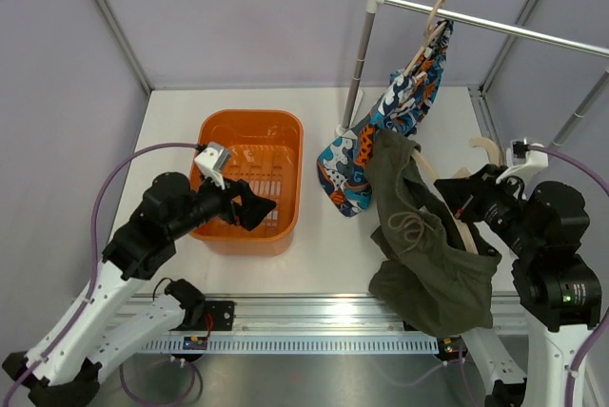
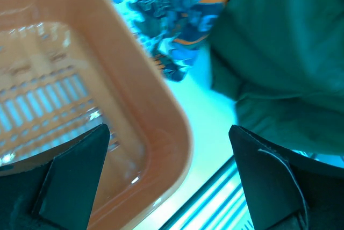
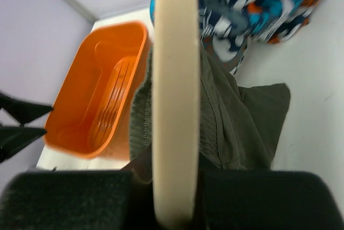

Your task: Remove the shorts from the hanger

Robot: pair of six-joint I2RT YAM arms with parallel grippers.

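Note:
The dark olive shorts (image 1: pixel 419 245) with a drawstring hang on a pale wooden hanger (image 1: pixel 424 165) and droop in the air at front right. My right gripper (image 1: pixel 456 201) is shut on that hanger's bar (image 3: pixel 174 79), and the olive shorts (image 3: pixel 231 122) hang below it. The printed blue, orange and white shorts (image 1: pixel 411 93) hang from a second hanger on the rail (image 1: pixel 514 31), with their lower end on the table. My left gripper (image 1: pixel 253 209) is open and empty over the front right corner of the orange basket. Its fingers (image 2: pixel 75 181) stand wide apart.
An orange plastic basket (image 1: pixel 214 131) stands left of centre and nothing lies in it; it also shows in the left wrist view (image 2: pixel 166 117) and the right wrist view (image 3: pixel 80 101). The rail's upright post (image 1: pixel 360 55) stands behind the shorts. Grey walls enclose the table.

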